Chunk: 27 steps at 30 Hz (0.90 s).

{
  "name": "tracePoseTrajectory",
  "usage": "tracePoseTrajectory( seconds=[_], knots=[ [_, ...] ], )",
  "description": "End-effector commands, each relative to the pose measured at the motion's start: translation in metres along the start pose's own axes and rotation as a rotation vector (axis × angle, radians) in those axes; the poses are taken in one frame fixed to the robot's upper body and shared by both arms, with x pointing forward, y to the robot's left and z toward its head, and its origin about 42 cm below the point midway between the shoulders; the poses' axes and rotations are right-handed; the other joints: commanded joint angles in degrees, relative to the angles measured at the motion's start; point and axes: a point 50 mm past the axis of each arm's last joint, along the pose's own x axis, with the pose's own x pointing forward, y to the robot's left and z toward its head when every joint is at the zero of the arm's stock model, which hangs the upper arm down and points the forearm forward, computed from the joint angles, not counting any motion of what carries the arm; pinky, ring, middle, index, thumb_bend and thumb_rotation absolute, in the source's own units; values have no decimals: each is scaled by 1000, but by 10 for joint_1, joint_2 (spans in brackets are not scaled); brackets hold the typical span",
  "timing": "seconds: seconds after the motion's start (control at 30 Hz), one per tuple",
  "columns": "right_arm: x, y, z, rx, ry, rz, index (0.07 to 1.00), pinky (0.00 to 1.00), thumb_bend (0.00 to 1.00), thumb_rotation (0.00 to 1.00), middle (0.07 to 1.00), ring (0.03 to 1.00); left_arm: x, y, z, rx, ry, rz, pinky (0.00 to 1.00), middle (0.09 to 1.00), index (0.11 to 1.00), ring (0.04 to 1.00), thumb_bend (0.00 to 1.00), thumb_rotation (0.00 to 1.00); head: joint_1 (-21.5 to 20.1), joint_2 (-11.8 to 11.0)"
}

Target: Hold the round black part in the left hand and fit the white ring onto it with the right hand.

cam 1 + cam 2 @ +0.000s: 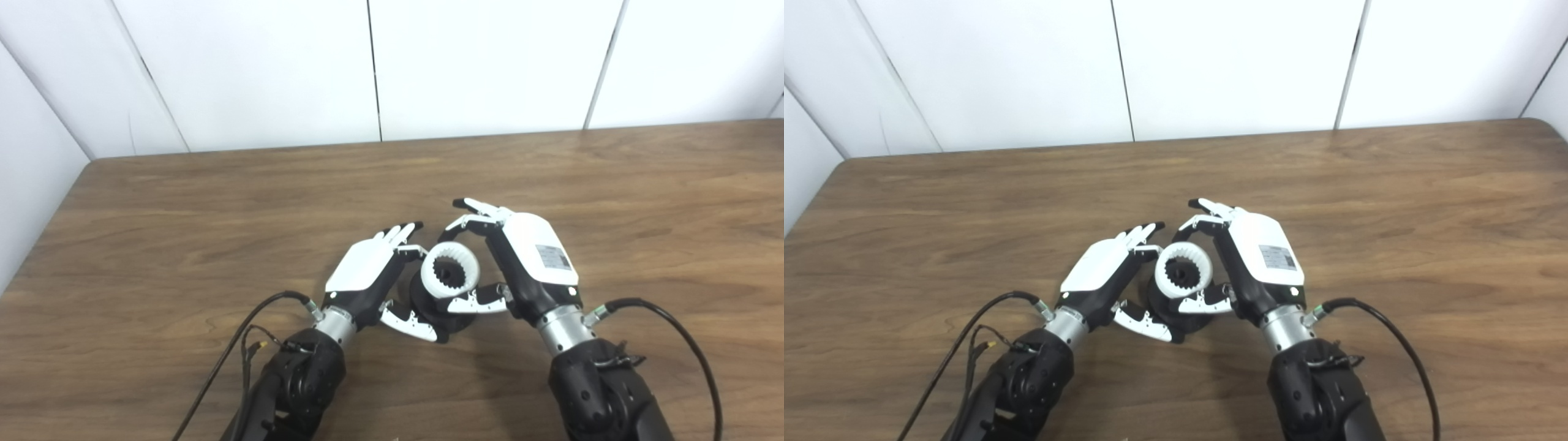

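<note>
**Clearly a stiff, light pair of parts meeting at the middle of the worktop**

Starting at the left, the left hand (366, 269) is cupping the round black part (429, 306), its fingers (401, 233) reaching round the far side and its thumb lying against the near side, so the part is being gripped by its outer wall; whether it is touching the wooden worktop (184, 214) cannot be told. Moving to the centre, the white ring (452, 271) is sitting tilted on top of the black part, its toothed bore facing the camera. It is looking like rigid moulded plastic: light, smooth, probably slippery at the rim, and unlikely to give if pressed crooked. On the right, the right hand (533, 257) is grasping the ring, fingers (474, 214) arching over the far edge and thumb pinching the near edge. Holding across the outer rim, as now, seems the sound choice, leaving the bore free. Judging by the tilt, the ring is not yet seated squarely; forcing it at an angle could jam the teeth.
</note>
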Motion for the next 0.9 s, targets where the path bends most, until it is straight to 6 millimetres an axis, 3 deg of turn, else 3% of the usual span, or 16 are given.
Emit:
tracePoseTrajectory(
  seconds=[0.0,0.53,0.57,0.63,0.67,0.7,0.77,0.87],
  knots=[
    [9,-9,10,-13,-71,-56,490,865,521,142,865,857,5,15,10,23,-43,41,1000,1000,605,1000,960,329,2,1],
    [9,3,-6,-36,-33,30,492,885,521,147,869,859,5,19,16,33,-42,39,1000,1000,604,1000,960,333,4,10],
    [9,2,-5,-44,-27,49,623,878,740,275,904,884,5,19,16,32,-40,36,1000,1000,606,1000,963,332,4,10],
    [9,0,-3,-57,-16,87,708,876,868,366,930,903,5,20,16,25,-38,35,1000,1000,608,1000,967,332,4,10],
    [9,-1,-3,-62,-13,102,797,883,947,455,963,928,5,20,16,20,-38,36,1000,1000,607,1000,975,304,1,10],
    [9,-2,-2,-68,-9,119,828,886,974,485,975,937,5,20,16,17,-38,35,1000,1000,606,1000,978,295,1,10],
    [9,-4,-3,-78,-4,144,921,870,998,541,997,955,5,20,16,18,-40,35,1000,1000,609,1000,999,392,1,10],
    [9,-6,-3,-85,-1,172,986,860,1000,559,1000,968,5,21,16,24,-38,35,1000,1000,611,1000,993,356,0,11]
  ],
)
